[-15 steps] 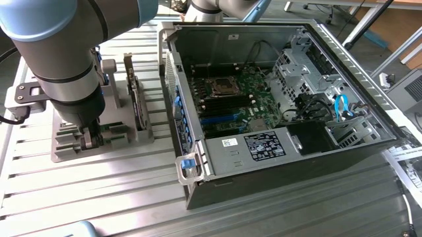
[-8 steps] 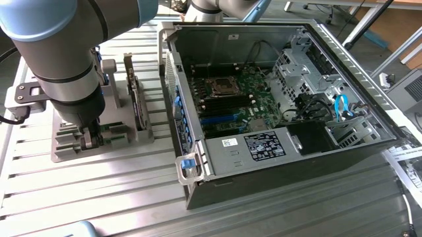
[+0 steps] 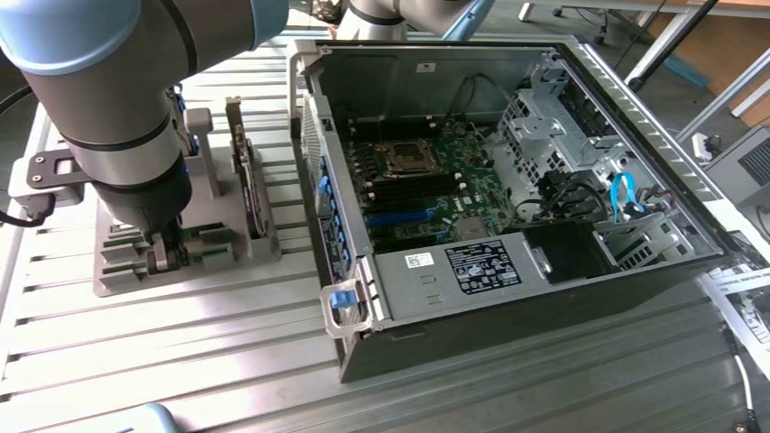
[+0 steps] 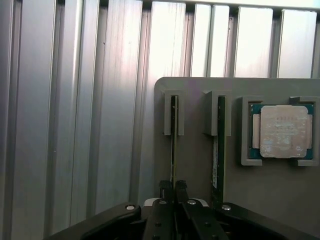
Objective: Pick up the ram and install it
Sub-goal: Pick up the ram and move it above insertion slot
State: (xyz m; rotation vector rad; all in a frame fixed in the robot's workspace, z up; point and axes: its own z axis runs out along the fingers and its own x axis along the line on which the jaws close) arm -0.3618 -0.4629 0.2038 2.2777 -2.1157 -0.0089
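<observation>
Ribbed metal table (image 4: 75, 125), pincer (image 4: 173, 187) closed on ram (image 4: 173, 142) in edge slot of holder (image 4: 192, 165), open table alongside

Your arm (image 3: 114, 108) hung straight down, wrist upright, and your gripper (image 4: 173, 192) sat low, fingers (image 4: 165, 200) pinched close on the thin edge of the ram (image 4: 173, 145).

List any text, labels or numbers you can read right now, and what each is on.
Nothing legible.
Black label on the computer case's metal cover: print too small.
White sticker beside it: too small.
Second white sticker on the case's inner wall: too small.
CPU chip lid: faint marks, unreadable.
The ram in the hand, edge-on: no print shows.
</observation>
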